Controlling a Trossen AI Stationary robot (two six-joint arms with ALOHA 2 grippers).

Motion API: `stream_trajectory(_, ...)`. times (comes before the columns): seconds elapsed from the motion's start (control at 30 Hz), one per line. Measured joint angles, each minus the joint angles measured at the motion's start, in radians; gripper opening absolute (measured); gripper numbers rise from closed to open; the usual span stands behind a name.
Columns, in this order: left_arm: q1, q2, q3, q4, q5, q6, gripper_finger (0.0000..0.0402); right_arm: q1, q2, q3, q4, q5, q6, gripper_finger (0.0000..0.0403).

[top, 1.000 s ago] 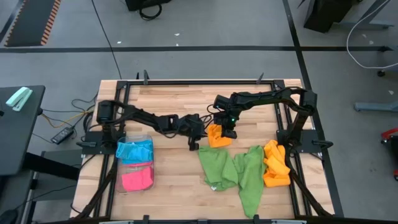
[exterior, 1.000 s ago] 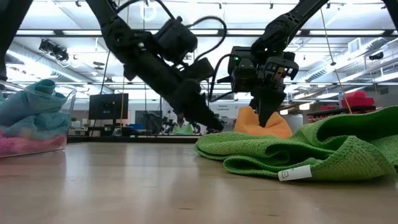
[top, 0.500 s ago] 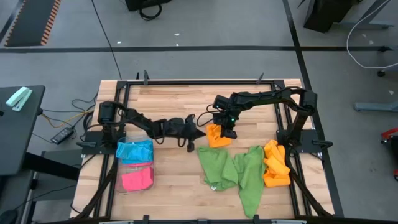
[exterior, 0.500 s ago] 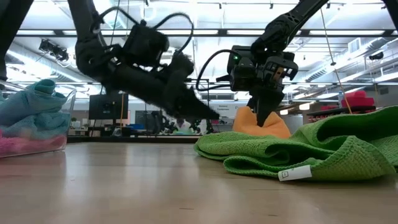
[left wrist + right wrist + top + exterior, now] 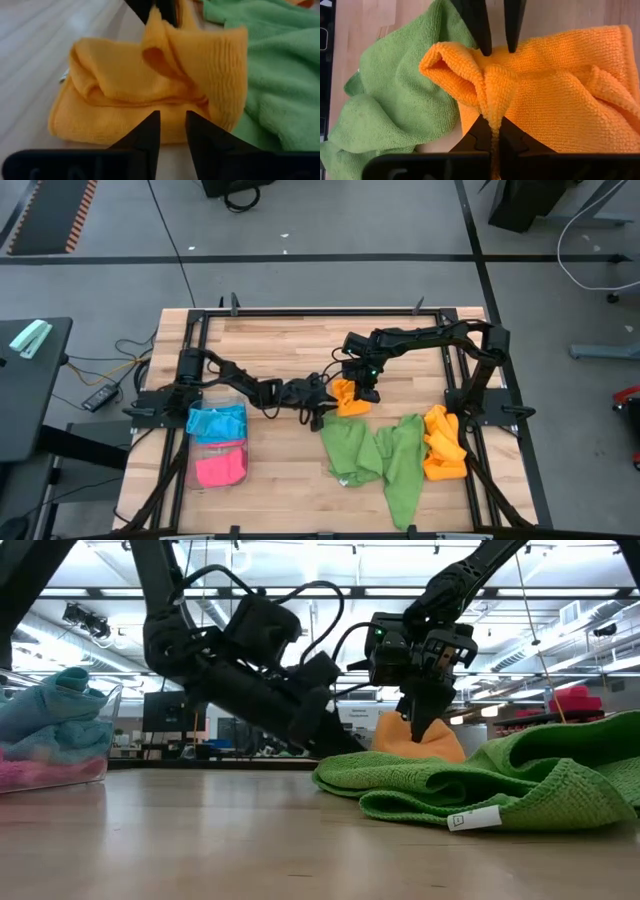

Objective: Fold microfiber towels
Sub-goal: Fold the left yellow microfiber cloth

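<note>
One orange towel [image 5: 347,399] is hanging pinched in the closed right gripper [image 5: 362,392], the left gripper [image 5: 318,402] is parting slightly beside it, and green towels [image 5: 375,455] are waiting unfolded.

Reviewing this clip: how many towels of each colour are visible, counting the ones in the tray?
Orange towels: 2, one pinched by the right gripper at mid-table, one bunched near the right edge
Green towels: 2
Blue towels: 1, in the clear tray
Pink towels: 1, in the same tray
Total: 6
</note>
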Motion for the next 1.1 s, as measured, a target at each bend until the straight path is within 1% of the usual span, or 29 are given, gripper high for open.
stream_trajectory(0.1,-0.001,0.002,0.001,-0.022,-0.013,0.003,0.0122,0.000,0.000,0.000,0.002,0.000,0.000,0.0010)
stream_trajectory(0.27,-0.009,0.002,0.001,-0.025,-0.001,0.010,0.0157,0.000,0.000,0.000,0.003,0.000,0.000,0.0010)
stream_trajectory(0.37,-0.018,0.002,0.001,-0.027,0.000,0.035,0.0168,0.000,0.000,0.010,-0.012,-0.003,0.001,0.0010)
stream_trajectory(0.57,-0.019,0.002,0.001,-0.037,0.002,0.038,0.0165,0.000,0.000,0.056,-0.039,-0.016,0.000,0.0010)
stream_trajectory(0.8,-0.019,0.002,0.001,-0.052,0.001,0.038,0.0161,0.000,0.000,0.060,-0.036,-0.015,-0.027,0.0010)
stream_trajectory(1.1,-0.019,0.002,0.001,-0.057,0.001,0.038,0.0161,-0.003,0.000,0.051,0.021,0.034,-0.063,0.0010)
